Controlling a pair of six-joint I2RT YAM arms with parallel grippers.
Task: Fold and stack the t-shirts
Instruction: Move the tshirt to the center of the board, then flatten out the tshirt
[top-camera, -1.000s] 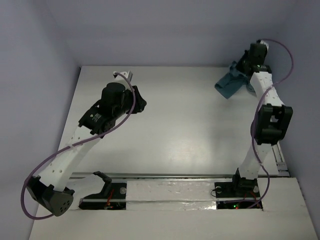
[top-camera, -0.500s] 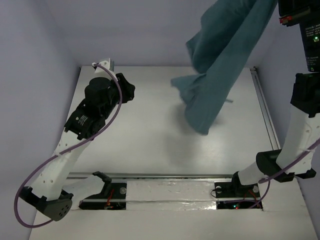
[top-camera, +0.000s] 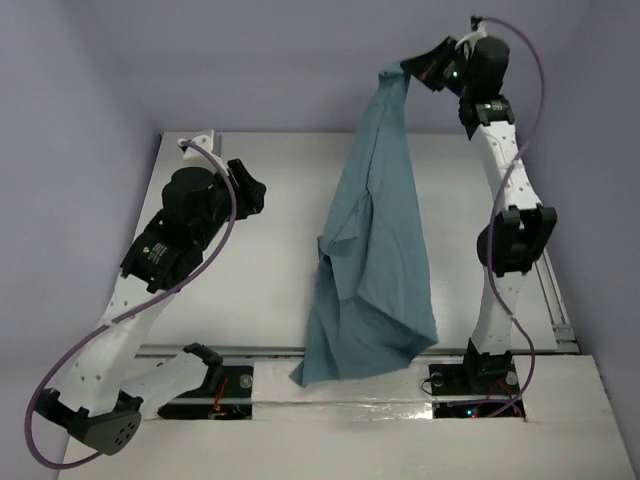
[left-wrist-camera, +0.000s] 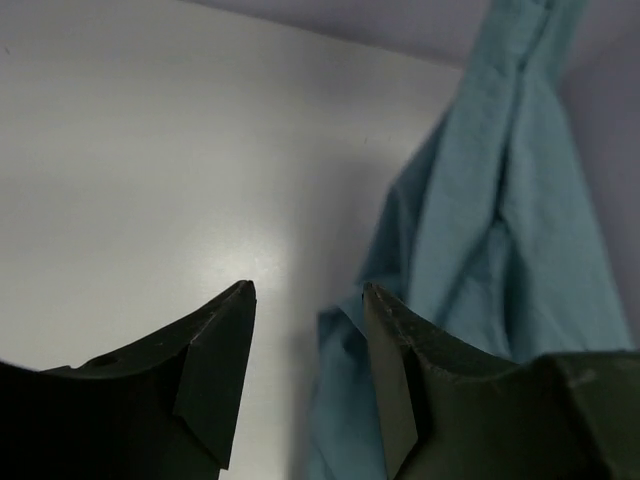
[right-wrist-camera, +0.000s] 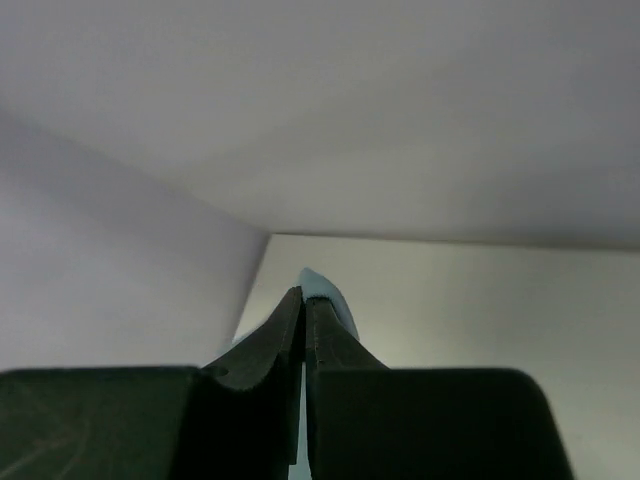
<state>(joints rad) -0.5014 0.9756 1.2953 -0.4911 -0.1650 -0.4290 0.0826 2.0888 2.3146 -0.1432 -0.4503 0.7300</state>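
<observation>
The teal t-shirt (top-camera: 375, 260) hangs in a long drape from my right gripper (top-camera: 412, 68), which is raised high at the back and shut on its top edge. A small tip of the cloth (right-wrist-camera: 325, 292) pokes out past the closed fingertips in the right wrist view. The shirt's lower end reaches down in front of the table's near edge in the top view. My left gripper (top-camera: 252, 192) is open and empty at the left, pointing toward the shirt. In the left wrist view the hanging shirt (left-wrist-camera: 490, 230) fills the right side beyond the open gripper (left-wrist-camera: 305, 292).
The white table (top-camera: 260, 290) is walled by pale purple panels on the left, back and right. A metal rail (top-camera: 555, 300) runs along the right edge. The arm bases and silver strip (top-camera: 340, 385) lie along the near edge.
My right arm lifted the shirt from a crumpled heap at the back right corner and swung it up and left; it now hangs in a long drape. The left arm shifted slightly.
</observation>
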